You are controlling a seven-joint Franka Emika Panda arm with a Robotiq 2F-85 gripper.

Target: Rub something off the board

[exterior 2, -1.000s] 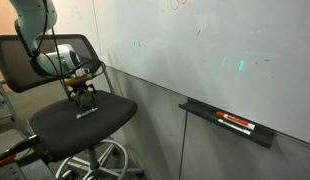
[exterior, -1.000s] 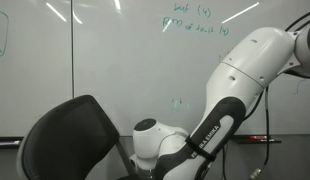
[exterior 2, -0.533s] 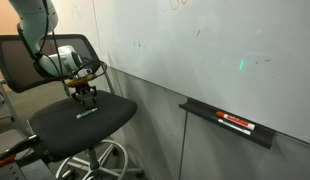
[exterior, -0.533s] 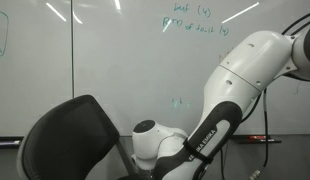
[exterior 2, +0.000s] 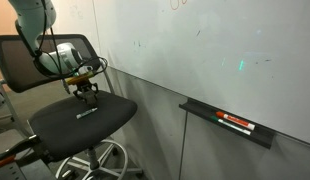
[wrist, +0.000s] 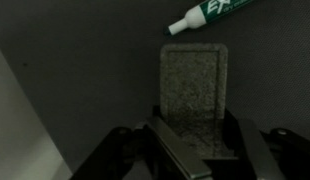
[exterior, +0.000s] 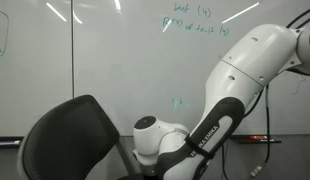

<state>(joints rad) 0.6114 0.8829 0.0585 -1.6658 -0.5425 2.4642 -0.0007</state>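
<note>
The marker (wrist: 217, 14) at one o'clock in the wrist view carries white letters "EX" (the rest runs out of frame). The arm (exterior: 209, 137) bears the lettering "FRANKA EMIKA". The board's (exterior: 115, 60) teal handwriting (exterior: 195, 20) is partly legible.
</note>
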